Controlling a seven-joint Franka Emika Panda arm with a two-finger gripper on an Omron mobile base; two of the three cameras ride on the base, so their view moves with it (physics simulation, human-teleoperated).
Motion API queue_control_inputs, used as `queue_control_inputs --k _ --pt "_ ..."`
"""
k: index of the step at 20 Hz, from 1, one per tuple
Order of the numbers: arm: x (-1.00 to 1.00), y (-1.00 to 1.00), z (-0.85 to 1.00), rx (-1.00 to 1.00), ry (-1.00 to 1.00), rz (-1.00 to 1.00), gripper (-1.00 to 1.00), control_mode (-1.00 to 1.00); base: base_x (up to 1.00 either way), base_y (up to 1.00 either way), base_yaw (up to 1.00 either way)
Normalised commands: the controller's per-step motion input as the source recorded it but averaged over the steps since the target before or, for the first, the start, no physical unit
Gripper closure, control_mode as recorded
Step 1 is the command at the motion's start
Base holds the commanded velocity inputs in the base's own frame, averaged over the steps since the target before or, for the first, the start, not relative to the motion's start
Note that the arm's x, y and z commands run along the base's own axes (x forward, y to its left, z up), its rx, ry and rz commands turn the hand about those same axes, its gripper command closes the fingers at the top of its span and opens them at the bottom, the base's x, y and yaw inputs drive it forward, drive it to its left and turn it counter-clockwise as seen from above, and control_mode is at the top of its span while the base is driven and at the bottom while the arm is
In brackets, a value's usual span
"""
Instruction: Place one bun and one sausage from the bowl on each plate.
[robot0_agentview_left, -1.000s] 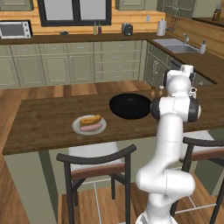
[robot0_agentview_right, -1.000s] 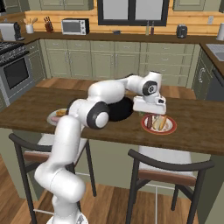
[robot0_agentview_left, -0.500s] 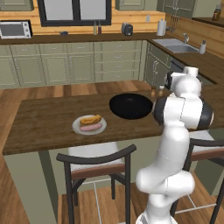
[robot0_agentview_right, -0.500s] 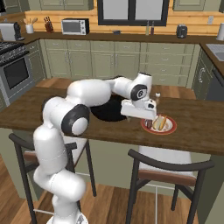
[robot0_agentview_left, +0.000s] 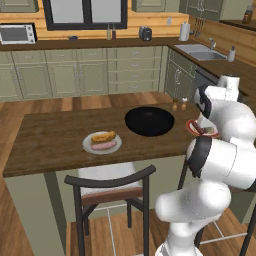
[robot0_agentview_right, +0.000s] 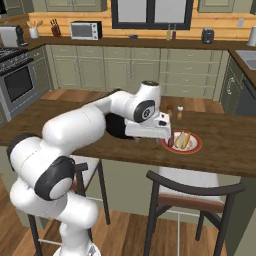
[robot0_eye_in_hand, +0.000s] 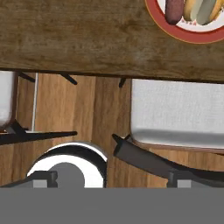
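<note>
Leftmost on the tabletop (robot0_agentview_left: 55, 135) sits the pale plate (robot0_agentview_left: 87, 145), with one bun (robot0_agentview_left: 103, 136) lying just above one sausage (robot0_agentview_left: 104, 146) on it, side by side and touching or nearly so. Next along, near the middle, is the black bowl (robot0_agentview_left: 149, 121); its inside looks uniformly dark from here, and I see no food in it. Farther right, the red-rimmed plate (robot0_agentview_right: 196, 148) holds a second sausage (robot0_agentview_right: 172, 140) and a second bun (robot0_agentview_right: 183, 140), lying parallel and pressed close. By that layout, each plate appears to have its pair, so the task looks essentially complete.

At the right end, the gripper (robot0_agentview_right: 169, 134) hangs just beside the red-rimmed plate's near-left edge, clear of the food, its jaws spread wide with nothing between them. From the hand view, the same plate's rim (robot0_eye_in_hand: 192, 38) shows at the upper right, on the tabletop.

Should anything need adjusting, the buns would likely be light and soft, easily dented, so a gentle pinch across the short width at mid-length suits them. A sausage would probably be firmer but smooth and rounded, prone to rolling or slipping; grasping it across the middle, square to its long axis, seems safest. The plates look rigid and shallow, so food could slide if nudged.
</note>
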Motion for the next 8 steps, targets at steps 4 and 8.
queue_control_inputs --k 4,8 --pt "0.0 0.57 0.2 0.0 0.0 0.1 -1.0 -1.0 0.0 0.0 0.0" --pt "0.04 0.69 0.2 0.0 0.0 0.07 -1.0 -1.0 0.0 0.0 0.0"
